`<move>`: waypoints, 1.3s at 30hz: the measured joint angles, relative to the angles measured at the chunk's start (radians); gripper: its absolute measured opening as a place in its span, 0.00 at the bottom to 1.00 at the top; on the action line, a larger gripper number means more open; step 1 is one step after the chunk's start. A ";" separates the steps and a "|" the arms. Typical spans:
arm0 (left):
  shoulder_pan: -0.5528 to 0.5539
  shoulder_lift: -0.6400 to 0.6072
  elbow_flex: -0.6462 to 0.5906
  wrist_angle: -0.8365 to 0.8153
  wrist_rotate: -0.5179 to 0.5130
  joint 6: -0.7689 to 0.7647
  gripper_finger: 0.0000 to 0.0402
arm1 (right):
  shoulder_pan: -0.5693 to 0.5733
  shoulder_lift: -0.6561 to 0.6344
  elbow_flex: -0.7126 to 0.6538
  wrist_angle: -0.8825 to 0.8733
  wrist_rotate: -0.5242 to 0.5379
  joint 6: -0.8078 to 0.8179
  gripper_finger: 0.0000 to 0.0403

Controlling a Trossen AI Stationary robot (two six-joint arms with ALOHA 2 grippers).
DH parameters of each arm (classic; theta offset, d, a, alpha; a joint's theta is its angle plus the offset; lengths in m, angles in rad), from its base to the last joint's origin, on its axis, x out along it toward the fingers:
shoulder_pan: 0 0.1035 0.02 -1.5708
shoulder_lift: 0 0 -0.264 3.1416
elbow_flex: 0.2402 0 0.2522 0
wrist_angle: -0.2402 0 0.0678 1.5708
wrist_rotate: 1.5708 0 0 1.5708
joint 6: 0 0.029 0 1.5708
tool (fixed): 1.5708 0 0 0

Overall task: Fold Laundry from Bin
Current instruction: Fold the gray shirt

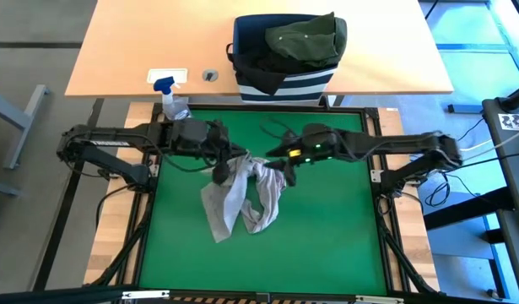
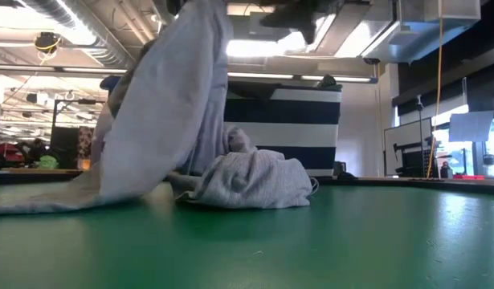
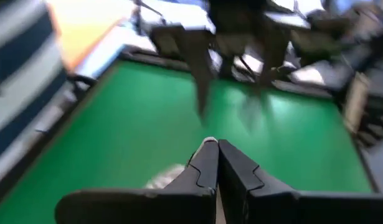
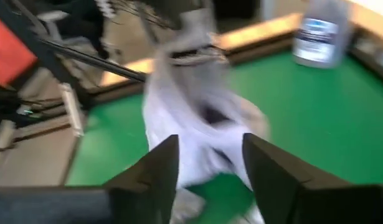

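Grey garment (image 1: 242,198) on mat | left gripper (image 1: 221,156) clamps it | right gripper (image 1: 286,171) open

Three garments are counted in all: one light grey garment (image 1: 242,198) on the green mat (image 1: 327,245), and two more in the bin, one dark olive green garment (image 1: 308,40) and one black garment (image 1: 257,61). One striped bin (image 1: 284,84) is seen on the wooden table (image 1: 141,42). One spray bottle (image 1: 173,100) is counted near the mat's corner. Two robot arms are present, each with one gripper: a left gripper (image 1: 221,160) and a right gripper (image 1: 289,173). One green mat and one wooden table are counted.
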 joint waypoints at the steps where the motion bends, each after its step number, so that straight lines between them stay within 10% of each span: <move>1: 0.001 0.000 -0.001 0.018 -0.041 -0.007 0.00 | 0.000 0.020 0.000 0.033 -0.028 0.003 0.49; 14: 0.040 0.020 -0.001 0.134 -0.237 -0.011 0.00 | 0.067 0.171 0.000 0.082 0.041 0.257 0.51; 25: 0.058 0.025 -0.001 0.139 -0.228 -0.011 0.00 | 0.103 0.185 0.000 0.065 0.525 0.278 0.49; 39: 0.057 0.025 -0.001 0.170 -0.215 -0.002 0.00 | 0.091 0.293 -0.001 0.186 0.425 0.121 0.36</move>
